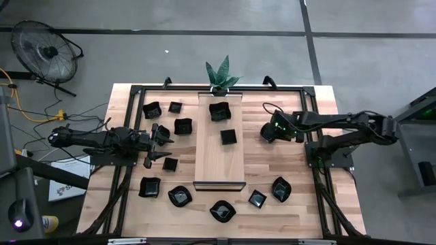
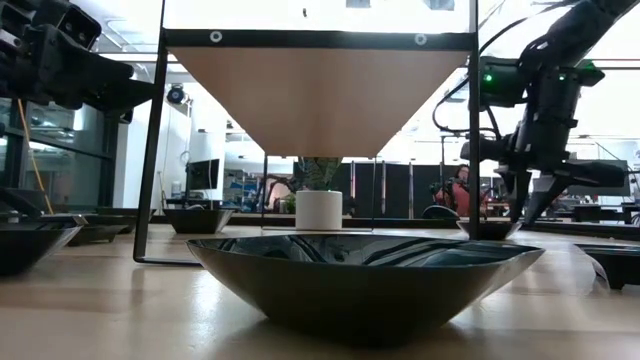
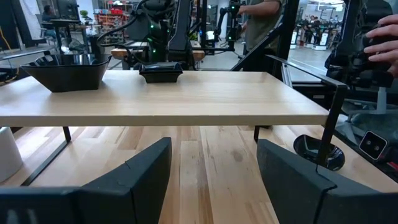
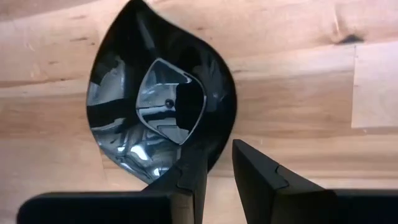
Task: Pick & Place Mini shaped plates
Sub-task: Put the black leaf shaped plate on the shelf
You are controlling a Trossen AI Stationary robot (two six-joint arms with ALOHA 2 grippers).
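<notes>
While the butcher-block table (image 1: pixel 286 163) spreads pale and striped under a black metal frame (image 1: pixel 136 90), a long smooth wooden board (image 1: pixel 219 146) stands raised on thin legs down its middle, carrying two of the mini shaped plates (image 1: pixel 221 111) on its far half. The rest of these glossy black dishes lie scattered on the table: a cluster left of the board, an arc along the near edge, and one wavy-rimmed piece (image 2: pixel 365 275) looming close in the low view. A potted plant (image 1: pixel 223 76) in a white pot sits at the board's far end. Beyond the table, a floor fan (image 1: pixel 46 49) stands on grey concrete, and a person's hand (image 3: pixel 384 38) shows at the edge of the left wrist view.

The right gripper (image 4: pixel 217 171) is down at a leaf-shaped plate (image 4: pixel 158 99) right of the board, one finger inside its mirror-bright bowl and the other outside, the raised rim between them; whether they pinch it I cannot tell. The left gripper (image 3: pixel 214 174) hovers level left of the board among the cluster, jaws spread wide with nothing between them.
</notes>
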